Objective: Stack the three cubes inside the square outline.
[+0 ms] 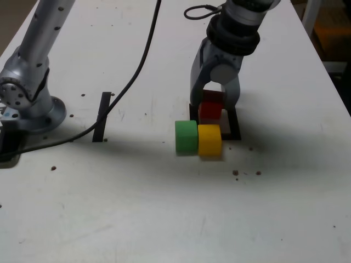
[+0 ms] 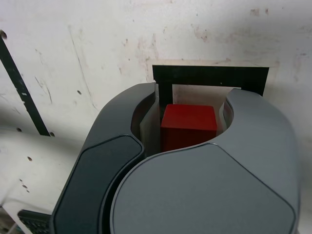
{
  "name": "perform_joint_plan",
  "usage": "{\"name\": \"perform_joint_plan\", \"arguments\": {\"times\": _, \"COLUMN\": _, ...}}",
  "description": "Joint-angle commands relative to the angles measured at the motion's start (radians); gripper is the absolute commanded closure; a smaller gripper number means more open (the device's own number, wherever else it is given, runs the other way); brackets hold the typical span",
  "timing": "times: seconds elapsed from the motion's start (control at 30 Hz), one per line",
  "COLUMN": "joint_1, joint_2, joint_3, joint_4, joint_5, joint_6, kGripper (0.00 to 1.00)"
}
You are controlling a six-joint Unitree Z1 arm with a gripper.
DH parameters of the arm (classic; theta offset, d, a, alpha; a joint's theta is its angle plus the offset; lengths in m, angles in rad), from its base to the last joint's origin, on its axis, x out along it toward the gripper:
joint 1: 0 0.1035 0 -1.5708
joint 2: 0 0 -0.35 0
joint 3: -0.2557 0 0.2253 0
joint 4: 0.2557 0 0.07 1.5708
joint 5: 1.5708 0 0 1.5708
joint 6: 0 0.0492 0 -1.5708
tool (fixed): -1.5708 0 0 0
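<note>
The red cube sits between the grey jaws of my gripper, which is shut on it. It is over the white inside of the square outline; I cannot tell whether it rests on the table. The green cube and the yellow cube stand side by side, touching, on the table just in front of the outline. The yellow cube hides part of the outline's near edge. Neither of them shows in the wrist view.
A straight black tape strip lies on the white table to the exterior view's left of the cubes. The arm's base stands at the far left, with a black cable running across the table.
</note>
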Motion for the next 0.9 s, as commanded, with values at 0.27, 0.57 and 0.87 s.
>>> {"name": "perform_joint_plan", "arguments": {"times": 0.27, "joint_1": -0.022, "joint_2": -0.008, "joint_3": 0.001, "joint_4": -0.002, "joint_5": -0.029, "joint_6": -0.036, "kGripper": 0.84}}
{"name": "perform_joint_plan", "arguments": {"times": 0.57, "joint_1": -0.030, "joint_2": -0.011, "joint_3": 0.064, "joint_4": -0.043, "joint_5": -0.054, "joint_6": -0.040, "kGripper": 0.84}}
{"name": "perform_joint_plan", "arguments": {"times": 0.87, "joint_1": -0.046, "joint_2": -0.008, "joint_3": 0.065, "joint_4": -0.077, "joint_5": -0.077, "joint_6": -0.040, "kGripper": 0.84}}
